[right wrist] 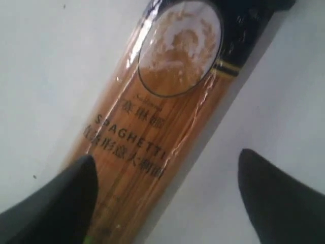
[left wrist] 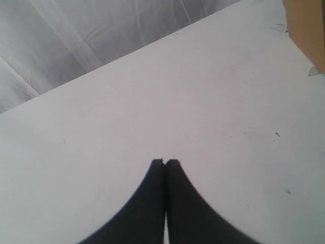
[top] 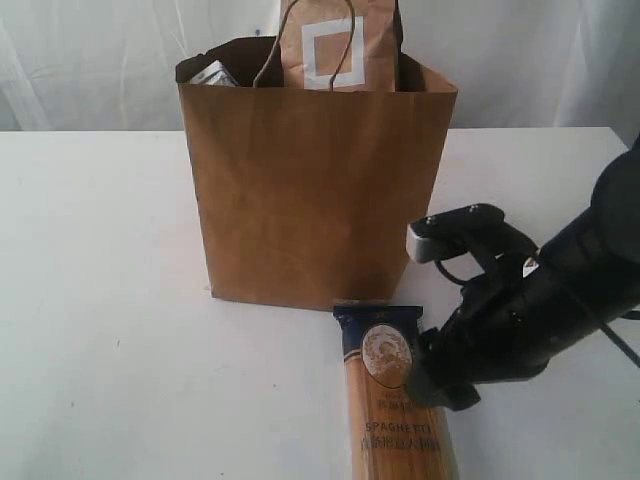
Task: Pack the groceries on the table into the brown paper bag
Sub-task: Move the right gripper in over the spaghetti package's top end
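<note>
Now my right tool (right wrist: 167, 158) hangs open over the spaghetti packet (top: 398, 400), which lies on the surface (top: 100, 300) at lower centre, below the brown paper bag (top: 310, 190). I should centre myself across its width before closing.

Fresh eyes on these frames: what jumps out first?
The brown paper bag stands mid-scene on the table, a brown pouch poking from its top. In front of it the spaghetti packet lies flat, the right gripper open above it. The left gripper is shut, holding nothing.
</note>
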